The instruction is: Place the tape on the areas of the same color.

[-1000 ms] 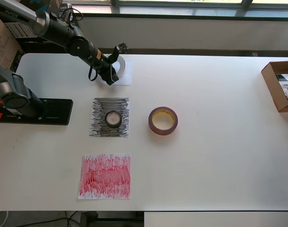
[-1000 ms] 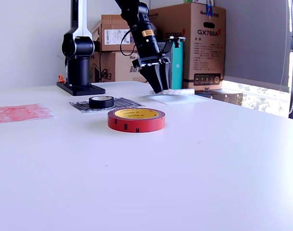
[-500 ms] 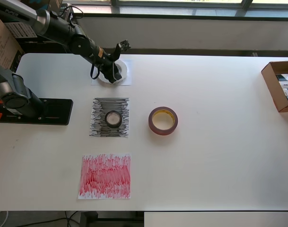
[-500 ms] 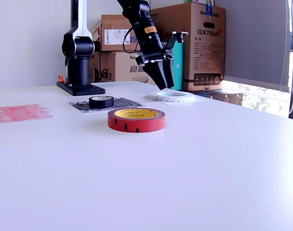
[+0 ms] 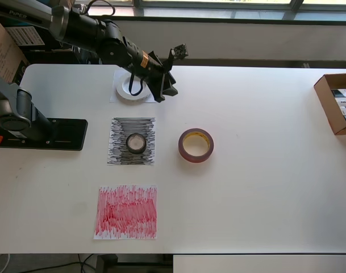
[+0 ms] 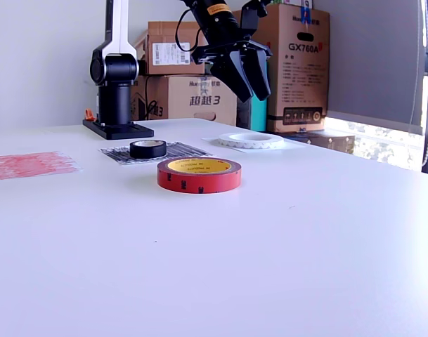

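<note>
Your tool hangs open and empty above the table, white tape just beside it on white paper, red tape probably next.

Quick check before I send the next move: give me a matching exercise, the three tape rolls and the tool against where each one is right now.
Things:
1. black roll
2. red roll
3. white roll
4. tool

Places:
A. on bare table, off any sheet
B. raised above the table, holding nothing
C. on the black-scribbled sheet
D. on the plain white sheet

Pairs: 1-C, 2-A, 3-D, 4-B
</note>
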`<state>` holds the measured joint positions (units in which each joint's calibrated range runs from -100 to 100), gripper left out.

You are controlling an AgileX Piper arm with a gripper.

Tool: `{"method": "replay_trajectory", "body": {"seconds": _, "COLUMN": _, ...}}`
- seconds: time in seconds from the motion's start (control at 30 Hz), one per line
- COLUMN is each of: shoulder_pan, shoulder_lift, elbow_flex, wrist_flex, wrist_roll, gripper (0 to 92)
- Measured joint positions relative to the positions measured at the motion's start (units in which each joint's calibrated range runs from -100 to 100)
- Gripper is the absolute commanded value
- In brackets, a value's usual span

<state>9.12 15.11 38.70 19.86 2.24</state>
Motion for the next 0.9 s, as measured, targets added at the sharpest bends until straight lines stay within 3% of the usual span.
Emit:
{"method": "replay_trajectory", "body": {"seconds": 0.5, "shoulder_pan": -13.84, "shoulder_lift": 12.04, "elbow_flex": -15.84, "wrist_flex": 20.03, "wrist_roll": 1.89, "gripper": 43.7}}
{"method": "replay_trajectory", "body": {"seconds": 0.9, "shoulder_pan": -15.49, "shoulder_lift": 13.65, "elbow_flex": -17.11, "wrist_flex": 28.85, "wrist_roll": 4.59, "gripper": 43.7}}
